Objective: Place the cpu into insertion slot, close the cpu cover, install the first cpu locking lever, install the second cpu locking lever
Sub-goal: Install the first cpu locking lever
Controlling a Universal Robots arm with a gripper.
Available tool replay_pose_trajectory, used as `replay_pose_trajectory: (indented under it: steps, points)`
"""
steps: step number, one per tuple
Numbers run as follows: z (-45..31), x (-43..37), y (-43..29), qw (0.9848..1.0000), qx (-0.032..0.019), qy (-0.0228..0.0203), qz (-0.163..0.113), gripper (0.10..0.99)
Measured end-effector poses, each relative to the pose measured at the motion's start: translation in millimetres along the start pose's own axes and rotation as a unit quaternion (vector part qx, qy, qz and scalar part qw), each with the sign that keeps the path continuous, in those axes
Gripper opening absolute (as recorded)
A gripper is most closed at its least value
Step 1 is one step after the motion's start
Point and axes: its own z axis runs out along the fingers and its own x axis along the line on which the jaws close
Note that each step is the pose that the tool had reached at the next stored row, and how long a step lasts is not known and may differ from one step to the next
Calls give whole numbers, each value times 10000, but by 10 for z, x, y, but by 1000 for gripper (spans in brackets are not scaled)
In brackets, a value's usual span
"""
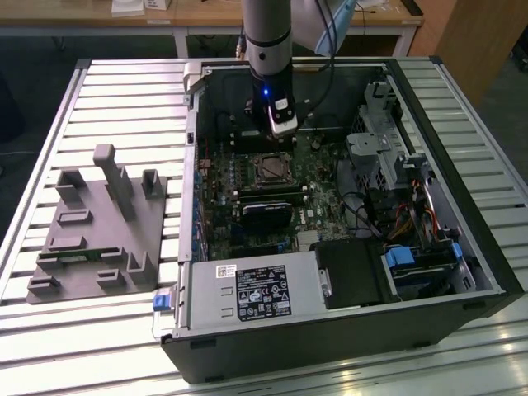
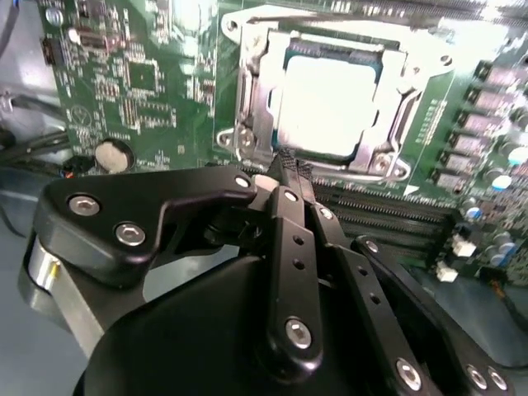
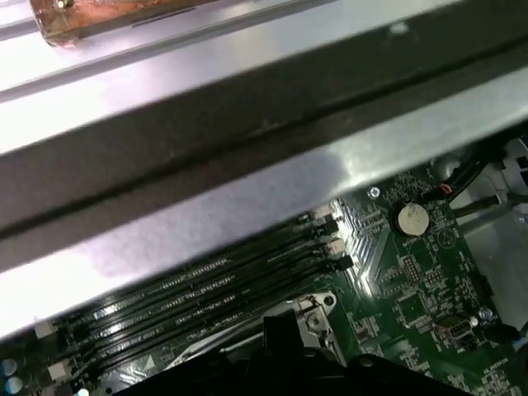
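The cpu (image 2: 328, 99) lies flat in the insertion slot (image 1: 272, 169), its metal face glaring under the light. Around it sits the silver cpu cover (image 2: 388, 124), lying down over the chip's edges with the chip showing through its window. My gripper (image 2: 291, 167) hovers just off the socket's edge on the memory-slot side, fingers pressed together with nothing between them. In the exterior view the gripper (image 1: 280, 132) hangs inside the open computer case, a little behind the socket. A corner of the socket frame (image 3: 318, 318) appears in the first wrist view. I cannot make out the locking levers.
Long black memory slots (image 2: 388, 216) run beside the socket. A black card (image 1: 266, 214) and the power supply (image 1: 247, 293) lie nearer the exterior view's bottom. Drive cage and cables (image 1: 388, 157) fill the case's right. A grey fixture (image 1: 99, 223) stands on the table at left.
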Motion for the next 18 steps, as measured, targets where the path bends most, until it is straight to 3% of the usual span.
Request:
replay_pose_trajectory:
  steps: [8, 11, 14, 18]
  points:
    - [4, -16, -22, 9993, 350, -104, -59, 106]
    - [8, -17, -27, 9990, 432, -120, -72, 106]
    - [17, -21, -39, 9989, 455, -75, -71, 106]
    - [31, -27, -57, 9986, 514, 60, -67, 106]
